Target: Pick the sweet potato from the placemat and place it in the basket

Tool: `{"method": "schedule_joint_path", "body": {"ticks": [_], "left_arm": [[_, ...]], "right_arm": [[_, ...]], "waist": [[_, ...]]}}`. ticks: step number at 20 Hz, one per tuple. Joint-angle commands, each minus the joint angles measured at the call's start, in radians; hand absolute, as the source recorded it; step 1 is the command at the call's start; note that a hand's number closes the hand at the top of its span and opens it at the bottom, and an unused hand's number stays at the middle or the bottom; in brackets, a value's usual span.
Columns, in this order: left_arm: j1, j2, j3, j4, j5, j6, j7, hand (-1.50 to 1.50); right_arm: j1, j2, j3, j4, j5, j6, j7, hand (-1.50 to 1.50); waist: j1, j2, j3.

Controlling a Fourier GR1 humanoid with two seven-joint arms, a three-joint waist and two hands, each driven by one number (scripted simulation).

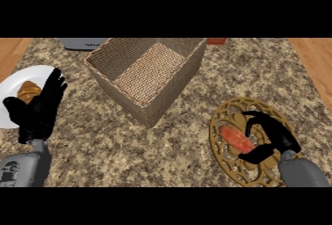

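The right hand curls around the sweet potato on the placemat.

The orange sweet potato lies on the round golden placemat. The woven basket stands apart, tilted.

White plate at left edge, croissant on it, speckled granite counter, wooden borders.

Left hand rests open, fingers up; right hand curls, thumb and fingers apart.
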Motion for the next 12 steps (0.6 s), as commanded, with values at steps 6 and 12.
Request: {"method": "schedule_joint_path", "body": {"ticks": [6,12], "left_arm": [[-0.048,-0.013,-0.033,-0.008,-0.005,-0.010,0.027,0.00],[-0.060,-0.019,-0.059,-0.011,-0.005,-0.033,0.023,0.00]], "right_arm": [[-0.033,0.262,0.226,-0.017,0.032,-0.153,0.200,1.50],[-0.079,0.264,0.277,-0.090,0.040,-0.213,0.281,1.50]], "waist": [[0.071,0.029,0.025],[0.154,0.042,0.034]]}}
